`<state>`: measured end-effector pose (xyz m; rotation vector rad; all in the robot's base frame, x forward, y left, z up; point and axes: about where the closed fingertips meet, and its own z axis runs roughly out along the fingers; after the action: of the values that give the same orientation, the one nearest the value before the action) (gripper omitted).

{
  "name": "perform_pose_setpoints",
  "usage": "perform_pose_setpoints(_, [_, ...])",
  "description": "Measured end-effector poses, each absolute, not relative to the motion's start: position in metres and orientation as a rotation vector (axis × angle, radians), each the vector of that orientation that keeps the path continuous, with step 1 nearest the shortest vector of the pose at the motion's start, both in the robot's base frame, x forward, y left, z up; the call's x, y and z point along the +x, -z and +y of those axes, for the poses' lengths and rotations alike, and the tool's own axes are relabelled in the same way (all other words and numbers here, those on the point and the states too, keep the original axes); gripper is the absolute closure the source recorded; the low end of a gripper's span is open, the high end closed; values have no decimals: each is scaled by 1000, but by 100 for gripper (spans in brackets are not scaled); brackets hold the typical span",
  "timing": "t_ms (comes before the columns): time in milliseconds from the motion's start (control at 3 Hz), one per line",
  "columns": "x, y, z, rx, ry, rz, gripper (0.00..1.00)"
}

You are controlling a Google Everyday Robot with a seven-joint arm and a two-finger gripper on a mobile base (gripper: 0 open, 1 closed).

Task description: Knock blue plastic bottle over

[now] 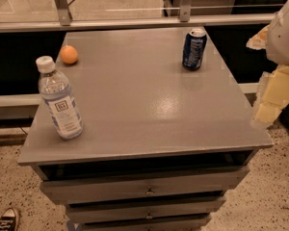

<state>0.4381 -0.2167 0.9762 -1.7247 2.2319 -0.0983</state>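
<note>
The blue plastic bottle (59, 99) stands upright near the front left corner of the grey table top (149, 100). It is clear and faintly bluish, with a white cap and a pale label bearing a small dark square logo. My gripper (269, 97) shows as pale yellow parts at the right edge of the view, beside the table's right side and below the white arm housing (284, 32). It is far to the right of the bottle and touches nothing.
A dark blue soda can (194, 49) stands upright at the back right of the table. An orange (69, 54) lies at the back left. Drawers (147, 189) sit under the top. A metal rail (135, 22) runs behind the table.
</note>
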Motion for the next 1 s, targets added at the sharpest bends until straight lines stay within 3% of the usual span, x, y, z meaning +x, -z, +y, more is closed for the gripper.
perform_pose_setpoints(667, [440, -978, -217, -1720, 81, 2218, 0])
perform_pose_setpoints(1000, [445, -961, -195, -1693, -54, 2171, 0])
